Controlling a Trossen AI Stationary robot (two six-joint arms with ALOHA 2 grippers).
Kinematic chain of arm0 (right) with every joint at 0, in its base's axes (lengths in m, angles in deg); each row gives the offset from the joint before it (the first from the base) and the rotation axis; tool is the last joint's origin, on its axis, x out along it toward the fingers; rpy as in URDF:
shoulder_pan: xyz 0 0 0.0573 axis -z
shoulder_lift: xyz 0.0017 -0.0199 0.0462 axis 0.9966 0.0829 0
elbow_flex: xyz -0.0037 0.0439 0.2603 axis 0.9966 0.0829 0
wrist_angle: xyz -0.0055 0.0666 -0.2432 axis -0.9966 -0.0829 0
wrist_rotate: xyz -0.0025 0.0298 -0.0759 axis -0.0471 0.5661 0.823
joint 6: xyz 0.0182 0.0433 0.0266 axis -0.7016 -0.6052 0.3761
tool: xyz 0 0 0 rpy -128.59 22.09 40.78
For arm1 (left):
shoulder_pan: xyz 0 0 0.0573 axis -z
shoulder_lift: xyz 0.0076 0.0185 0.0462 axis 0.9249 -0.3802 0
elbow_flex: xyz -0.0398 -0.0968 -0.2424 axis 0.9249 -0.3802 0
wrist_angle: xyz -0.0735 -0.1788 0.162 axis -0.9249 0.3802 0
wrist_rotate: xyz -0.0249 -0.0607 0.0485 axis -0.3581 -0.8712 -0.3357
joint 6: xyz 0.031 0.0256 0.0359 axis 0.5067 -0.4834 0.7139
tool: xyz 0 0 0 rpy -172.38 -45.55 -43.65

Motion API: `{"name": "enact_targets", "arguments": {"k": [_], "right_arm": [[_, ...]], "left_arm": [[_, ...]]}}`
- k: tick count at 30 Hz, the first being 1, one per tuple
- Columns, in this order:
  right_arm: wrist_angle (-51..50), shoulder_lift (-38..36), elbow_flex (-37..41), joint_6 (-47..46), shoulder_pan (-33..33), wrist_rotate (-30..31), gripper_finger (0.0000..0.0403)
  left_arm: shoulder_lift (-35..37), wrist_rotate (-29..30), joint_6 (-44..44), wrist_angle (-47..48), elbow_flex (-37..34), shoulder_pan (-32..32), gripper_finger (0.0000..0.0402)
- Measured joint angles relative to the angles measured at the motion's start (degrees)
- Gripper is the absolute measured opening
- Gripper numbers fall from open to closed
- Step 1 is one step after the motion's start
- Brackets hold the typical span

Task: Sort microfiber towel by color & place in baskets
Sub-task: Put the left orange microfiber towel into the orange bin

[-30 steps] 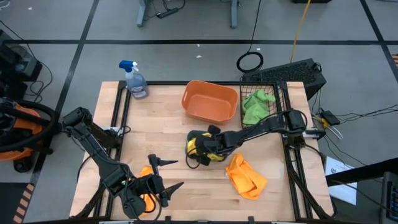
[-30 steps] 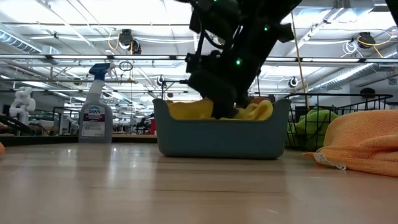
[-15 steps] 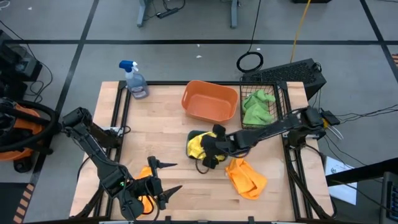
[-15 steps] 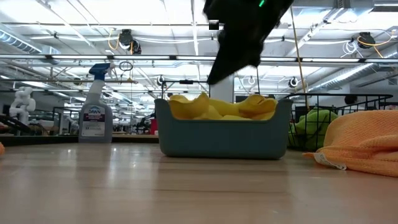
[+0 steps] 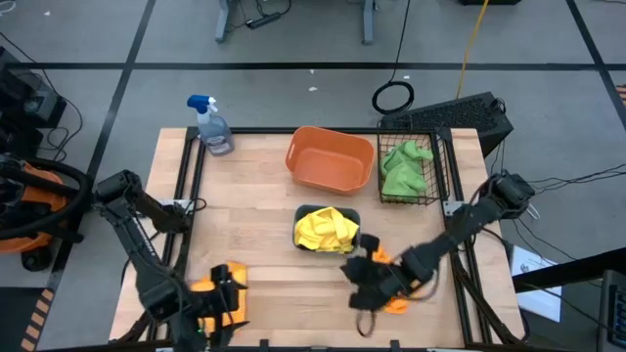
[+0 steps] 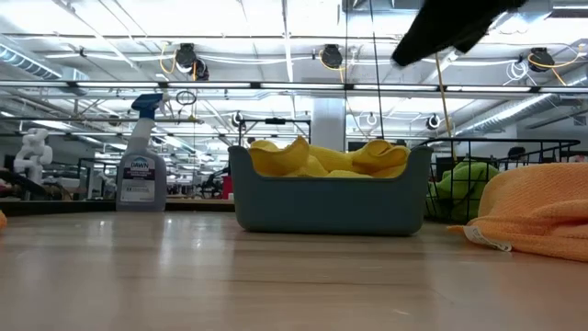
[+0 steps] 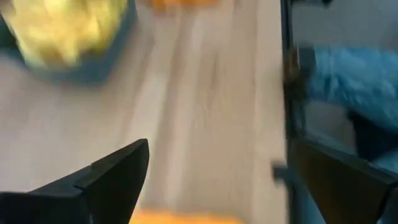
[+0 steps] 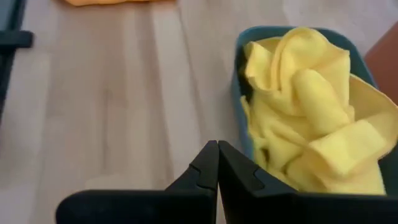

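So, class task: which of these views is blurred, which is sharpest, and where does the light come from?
Left wrist view: smeared throughout, the yellow towels and teal tray only soft blobs. Right wrist view: crisp on the same towels. Low view: lit by bright ceiling strips, the spray bottle sharp, the near orange towel slightly soft.

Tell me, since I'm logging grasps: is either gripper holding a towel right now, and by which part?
Neither. The right gripper is shut on nothing above the table, near the yellow towels. The left gripper is open, with only an orange towel under it.
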Motion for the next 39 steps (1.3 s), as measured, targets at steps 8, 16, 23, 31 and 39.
{"name": "enact_targets", "arguments": {"k": [8,16,23,31,39], "right_arm": [[4.23,0.0,1.51,-1.54,-11.16,12.78,0.0],[5.92,0.0,1.49,0.25,-12.32,14.98,0.0],[6.45,0.0,1.49,0.62,-11.87,14.0,0.0],[6.74,0.0,1.49,0.78,-10.95,13.85,0.0],[6.94,0.0,1.49,1.01,-10.84,13.81,0.0]], "left_arm": [[-2.37,-5.38,-15.81,6.82,-0.24,6.73,0.0396],[-12.03,-11.92,-22.82,6.07,-0.31,7.42,0.0396],[-20.3,-17.98,-25.25,5.47,-0.33,7.42,0.0396],[-24.88,-18.75,-23.95,4.84,0.0,6.82,0.0387],[-25.11,-18.67,-22.74,3.48,-0.09,6.13,0.0252]]}}
